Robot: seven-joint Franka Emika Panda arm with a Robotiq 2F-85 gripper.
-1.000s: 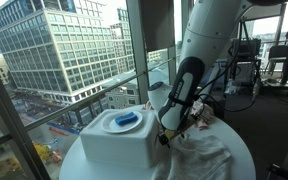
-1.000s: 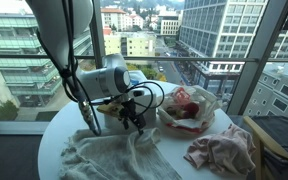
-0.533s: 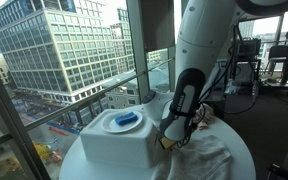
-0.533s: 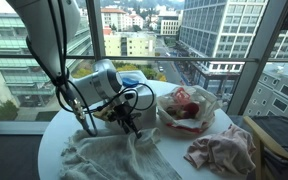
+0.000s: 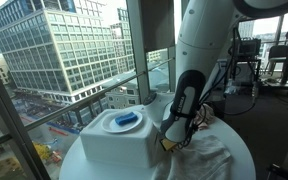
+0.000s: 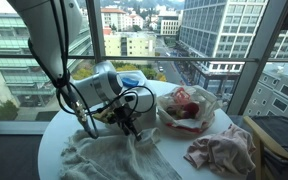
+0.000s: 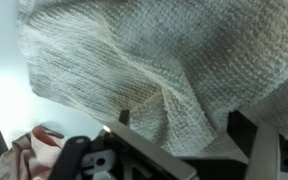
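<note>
Towel (image 5: 212, 150), white and crumpled, lies on the desk (image 5: 244, 160) at 3 o'clock from a white box (image 5: 114, 145) with a blue thing (image 5: 127, 120) on top, in an exterior view. In an exterior view a bag (image 6: 189, 105) at 2 o'clock from the tool (image 6: 134, 125) holds red and pink stuff. In the wrist view the tool is spread wide over the towel, gripping nothing.

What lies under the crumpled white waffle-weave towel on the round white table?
Around the crumpled white waffle-weave towel the round white table shows. Anything beneath its folds is covered.
</note>
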